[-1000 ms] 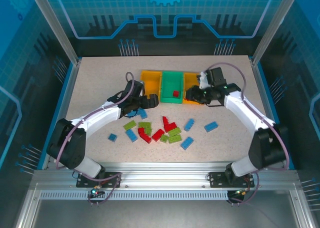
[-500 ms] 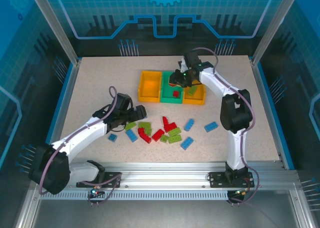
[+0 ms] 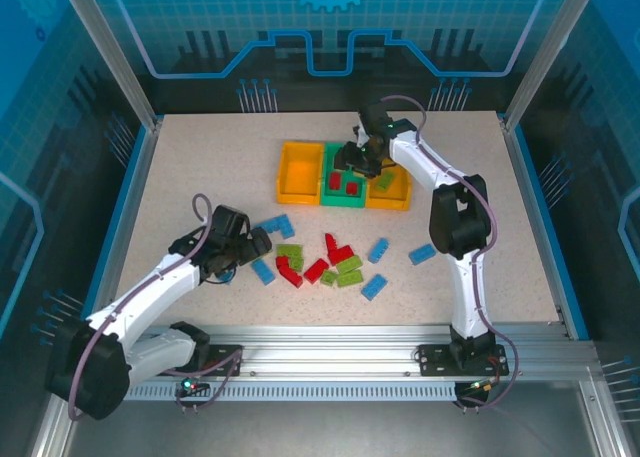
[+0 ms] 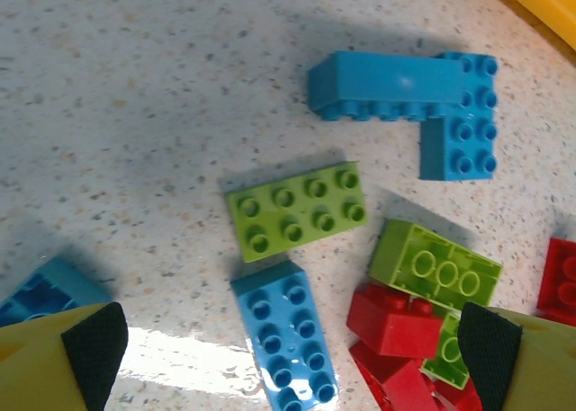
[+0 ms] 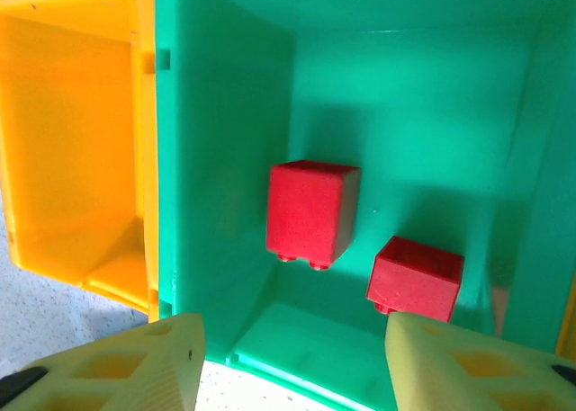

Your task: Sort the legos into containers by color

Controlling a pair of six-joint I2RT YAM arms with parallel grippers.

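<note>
Red now counts two in the green bin [image 5: 225,114]: a second red brick [image 5: 416,278] lies just beside the first red brick [image 5: 312,210]. It has been freshly released by the right gripper [image 5: 288,357], whose jaws hang apart and empty above them. The left gripper [image 4: 292,339], spread wide with nothing held, has swung back from the bins over the loose legos [image 3: 320,262]. These are small, glossy, studded bricks in red, blue and light green, mixed on the table [image 3: 200,177] and still to be sorted.

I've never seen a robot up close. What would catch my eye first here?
The bright row of bins at the far side: the green bin in the middle holds two red bricks, with the right gripper open above it. Nearer, a scatter of blue, red and green bricks lies on the table, the left gripper open over its left part.
</note>
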